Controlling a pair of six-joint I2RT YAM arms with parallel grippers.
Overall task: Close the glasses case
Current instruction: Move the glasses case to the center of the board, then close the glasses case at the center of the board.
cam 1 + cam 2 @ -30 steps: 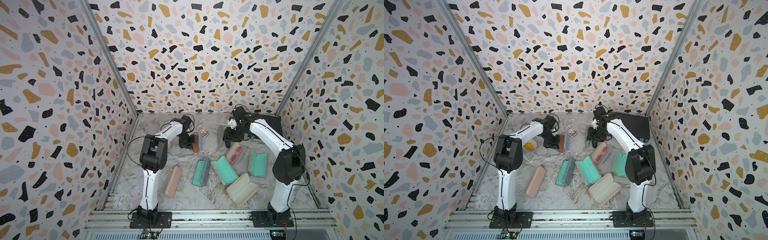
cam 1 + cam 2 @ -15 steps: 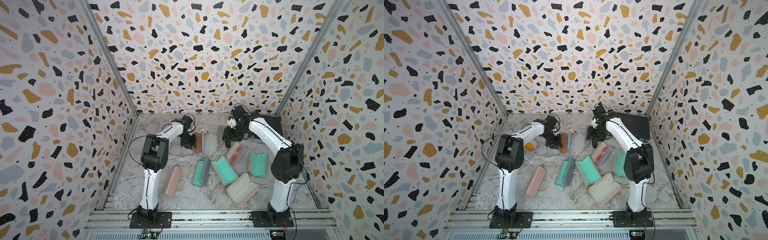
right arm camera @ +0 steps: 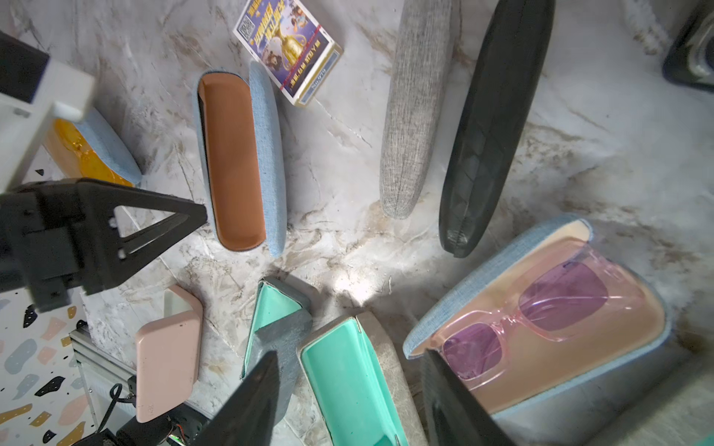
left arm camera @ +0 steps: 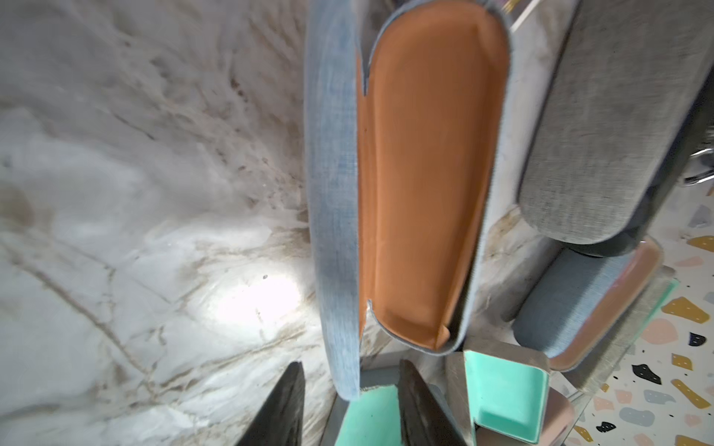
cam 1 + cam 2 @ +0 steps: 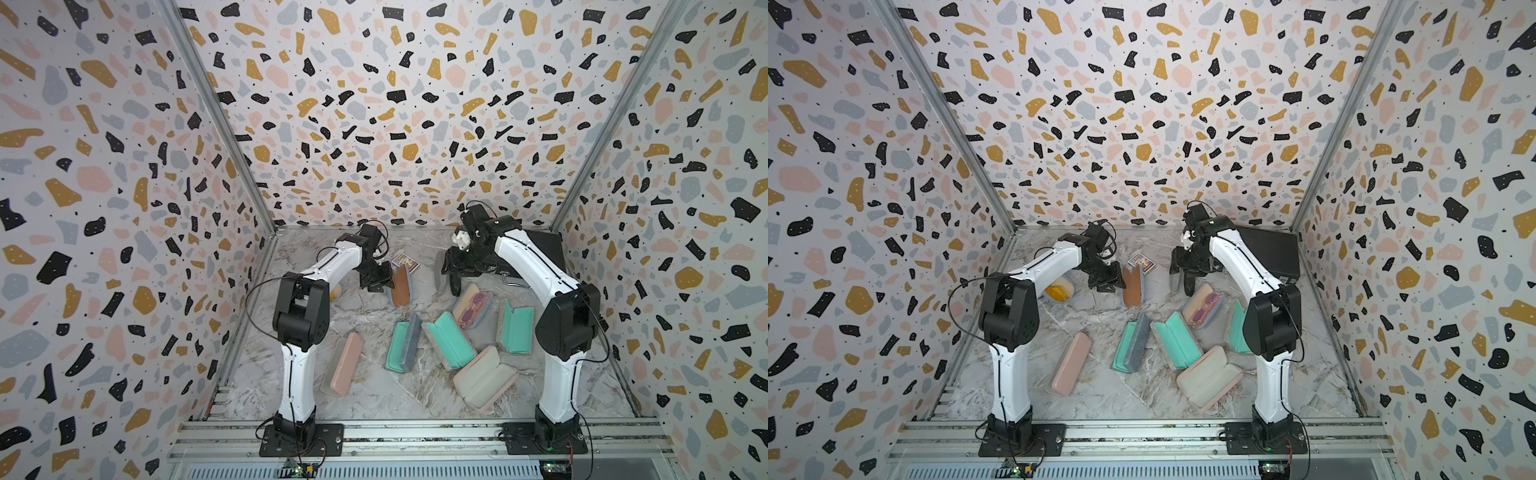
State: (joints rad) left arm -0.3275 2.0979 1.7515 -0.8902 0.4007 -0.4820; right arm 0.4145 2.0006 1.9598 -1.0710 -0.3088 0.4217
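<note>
The glasses case (image 5: 401,286) (image 5: 1133,286) is blue fabric with an orange lining (image 4: 425,173), and it sits ajar at the back of the table with nothing in it. One blue half (image 4: 334,231) stands up beside the orange-lined half. My left gripper (image 5: 380,280) (image 4: 349,365) is open at the case's near end, and its fingertips straddle the end of that blue edge without touching it. The right wrist view shows the case (image 3: 235,162) with the left gripper beside it. My right gripper (image 5: 451,276) (image 3: 351,386) hangs open and empty above the grey and black cases.
A grey closed case (image 3: 417,116) and a black one (image 3: 490,127) lie next to a card box (image 3: 289,50). A blue case holding pink glasses (image 3: 541,328), teal cases (image 5: 449,340), pink cases (image 5: 343,363) and a black box (image 5: 544,253) crowd the table.
My left gripper's jaws have spread apart at the blue case's end. The right gripper's jaws have widened slightly. The case stays ajar.
</note>
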